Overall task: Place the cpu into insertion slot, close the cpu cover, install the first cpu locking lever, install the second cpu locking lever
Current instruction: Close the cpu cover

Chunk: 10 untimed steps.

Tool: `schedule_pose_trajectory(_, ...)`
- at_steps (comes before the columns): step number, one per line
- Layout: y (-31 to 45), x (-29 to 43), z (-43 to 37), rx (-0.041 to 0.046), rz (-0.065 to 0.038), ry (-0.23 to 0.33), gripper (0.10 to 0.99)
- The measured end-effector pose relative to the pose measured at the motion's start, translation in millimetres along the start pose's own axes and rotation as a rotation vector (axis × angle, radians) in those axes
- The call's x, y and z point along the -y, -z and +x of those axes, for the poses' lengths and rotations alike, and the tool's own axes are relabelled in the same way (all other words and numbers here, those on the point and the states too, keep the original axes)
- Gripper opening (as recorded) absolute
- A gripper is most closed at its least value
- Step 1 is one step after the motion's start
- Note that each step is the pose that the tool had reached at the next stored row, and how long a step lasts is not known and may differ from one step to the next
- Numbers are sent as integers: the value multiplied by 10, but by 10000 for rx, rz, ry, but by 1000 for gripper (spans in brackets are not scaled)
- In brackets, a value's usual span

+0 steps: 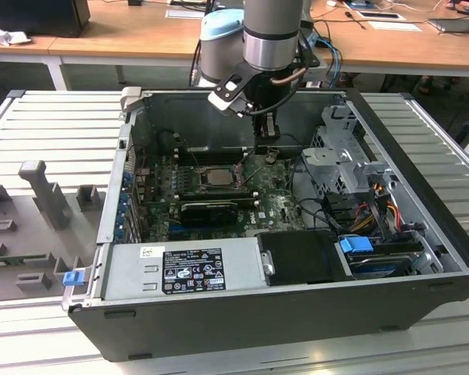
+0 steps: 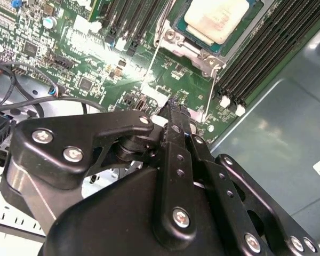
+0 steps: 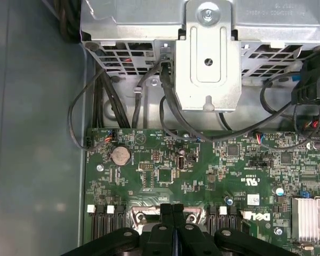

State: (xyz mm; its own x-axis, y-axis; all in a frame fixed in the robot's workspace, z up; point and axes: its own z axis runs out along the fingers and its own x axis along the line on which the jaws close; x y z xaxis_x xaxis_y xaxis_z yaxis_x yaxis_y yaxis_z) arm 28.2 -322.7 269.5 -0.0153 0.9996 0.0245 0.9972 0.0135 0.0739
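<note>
Far on the exterior view's left, grey jig blocks (image 1: 43,195) sit on the ribbed table (image 1: 55,133), outside the case (image 1: 297,320), and a blue clip is on the case's near-left corner. The case's left wall stands upright and the PSU (image 1: 180,269) runs along the near edge, so the open room I see is from above.

Next over is the board (image 1: 281,205), w/ the cpu (image 1: 216,176) seated in the slot (image 1: 191,186), silver top up. A black card (image 1: 209,209) lies just in front of the slot. In the second wrist view the cpu (image 2: 217,18) sits w/ the metal cover (image 2: 166,36) framing it and RAM slots (image 2: 256,58) close on either side.

The hand (image 1: 267,150) hangs just to the exterior view's right of the slot, tip low over the board, w/ the arm (image 1: 270,39) vertical near the rear wall. In the first wrist view the fingers (image 3: 164,226) are pressed together, thin seam between them.

Further right, the cage (image 1: 340,160) and loose cables (image 1: 313,195) crowd the board's edge, so it's tight that side. Then a blue tab (image 1: 358,244) and the case's right wall.
</note>
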Motion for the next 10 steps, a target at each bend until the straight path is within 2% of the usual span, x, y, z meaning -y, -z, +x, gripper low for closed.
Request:
schedule_pose_trajectory(2, -10, -21, -1, -2, -1, -1, 106)
schedule_pose_trajectory(10, -76, -207, -5, 0, 16, -1, 106)
